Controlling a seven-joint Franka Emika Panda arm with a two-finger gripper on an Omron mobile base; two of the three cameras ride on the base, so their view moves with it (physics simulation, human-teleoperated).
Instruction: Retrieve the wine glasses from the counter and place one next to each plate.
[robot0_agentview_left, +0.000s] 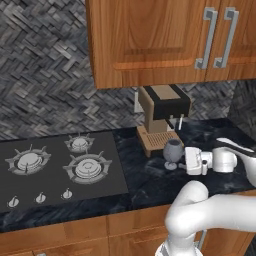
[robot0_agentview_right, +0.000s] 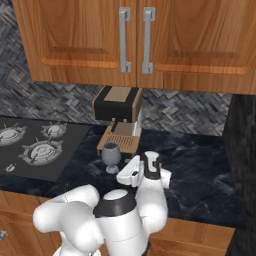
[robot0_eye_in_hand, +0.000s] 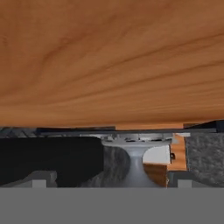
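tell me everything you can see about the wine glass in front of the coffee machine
The wine glass is a small, translucent grey stemmed glass with a rounded bowl, a short thin stem and a round foot. It stands upright on the black marble-patterned counter, just in front of the coffee machine and to the right of the stove. The open gripper is level with it, right beside its bowl; contact cannot be told.
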